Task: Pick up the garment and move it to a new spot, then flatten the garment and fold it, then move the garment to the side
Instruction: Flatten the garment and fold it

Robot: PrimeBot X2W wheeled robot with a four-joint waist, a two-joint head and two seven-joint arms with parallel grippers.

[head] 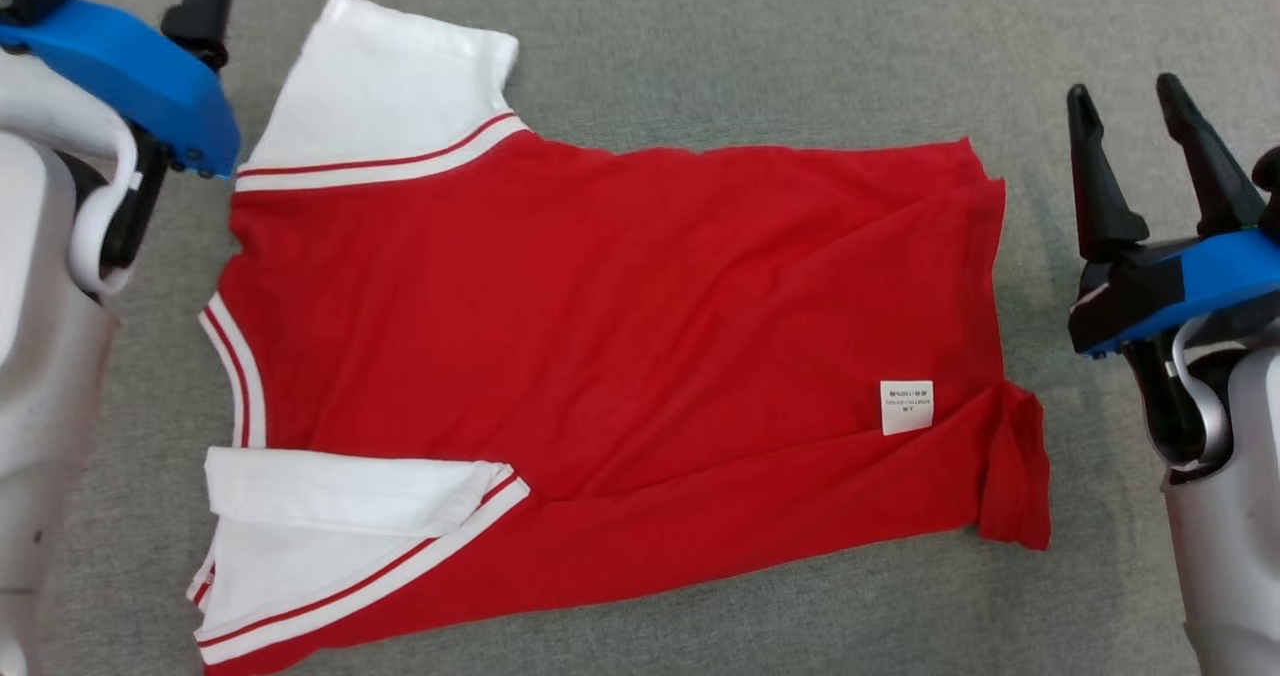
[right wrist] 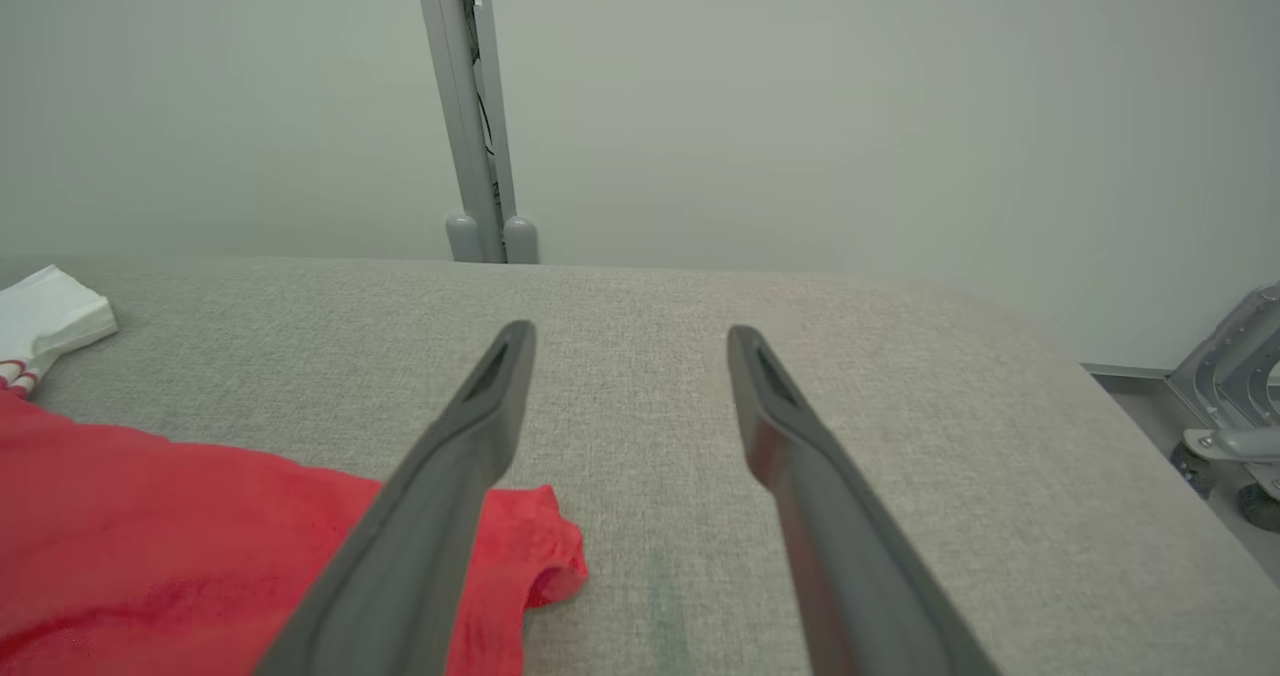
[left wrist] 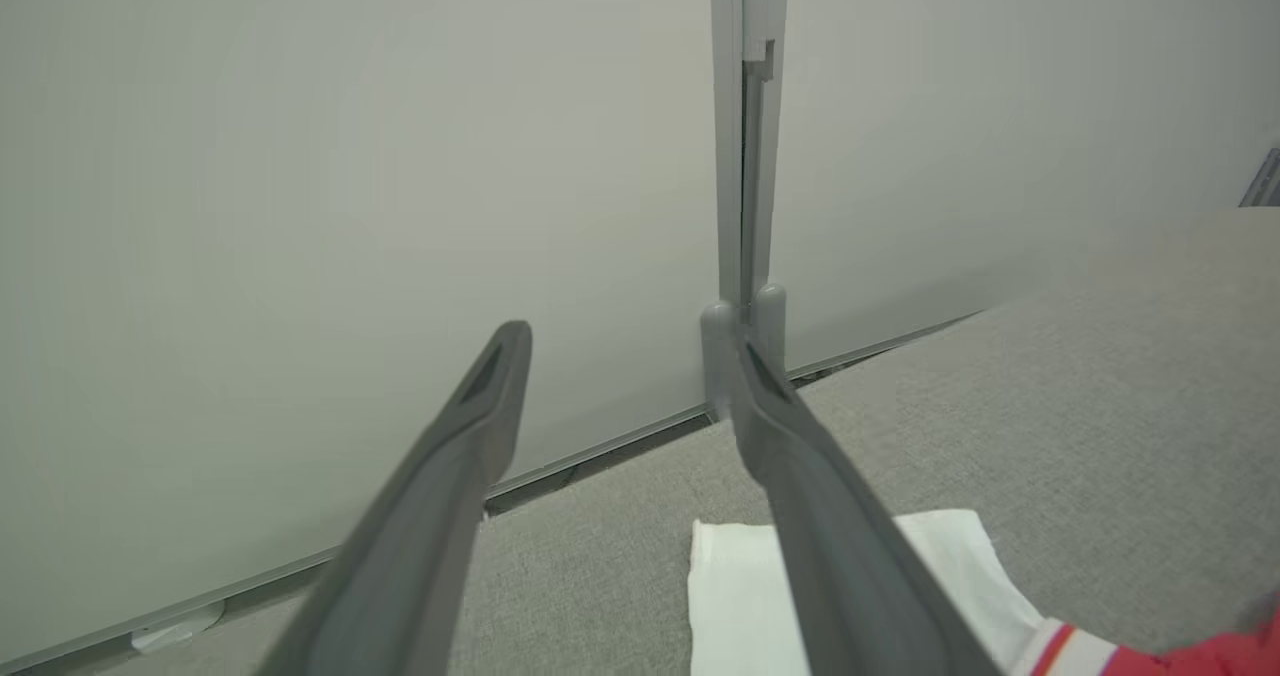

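The garment (head: pixel 600 336), a red T-shirt with white sleeves and red-striped trim, lies spread flat on the grey table (head: pixel 700 46), neck to the left and hem to the right. Its near sleeve (head: pixel 330 496) is folded onto the body, and the near hem corner (head: pixel 1015 476) is turned over. A white label (head: pixel 906 406) shows near the hem. My left gripper (left wrist: pixel 630 341) hangs open above the far sleeve (left wrist: pixel 740 596), holding nothing. My right gripper (head: pixel 1120 96) stands open just right of the hem, with the red cloth (right wrist: pixel 200 536) beside its left finger (right wrist: pixel 470 436).
A pale wall panel with a grey upright post (left wrist: pixel 745 156) stands behind the table's far edge. The table's right edge (right wrist: pixel 1080 356) drops off beside a metal bracket with a wheel (right wrist: pixel 1235 396). Bare grey table lies beyond the shirt and right of the hem.
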